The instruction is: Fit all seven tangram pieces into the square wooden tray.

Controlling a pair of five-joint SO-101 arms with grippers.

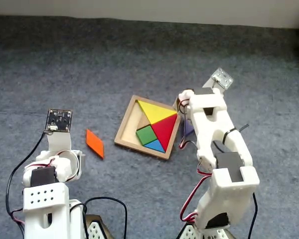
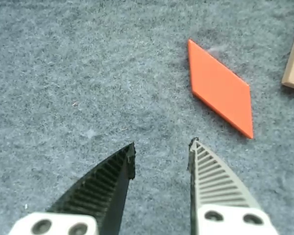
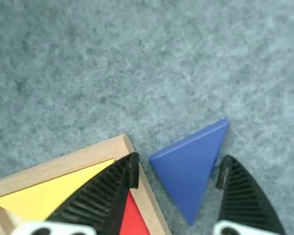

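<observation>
Grey felt-like cloth point(image 1: 139, 59) covered the whole table. At the lower left of the high view stood the left arm. In its wrist view the left gripper point(image 2: 161, 152) hung low over bare cloth, its two jaws parted a moderate way with nothing between them.

Just right of that arm, the orange parallelogram point(image 1: 94, 143) lay flat on the cloth, near the tray but outside it.

At centre sat the square wooden tray point(image 1: 139, 149), turned at an angle. Four pieces lay fitted inside: a yellow triangle point(image 1: 157, 112), a red triangle point(image 1: 165, 129), a green square point(image 1: 146, 134) and a small blue triangle point(image 1: 155, 145). The tray's left portion looked wood-coloured; whether that was bare floor or a plain piece could not be told.

Just beside the tray's right edge a blue-violet triangle point(image 3: 189, 167) lay on the cloth. The right gripper point(image 3: 178, 170) was lowered over it, jaws partly open on either side, not closed on it.

The task seemed a little over half done, with at least these two loose pieces to place. The raised rim next to the triangle looked like the main obstacle, since one jaw hung over that corner.
</observation>
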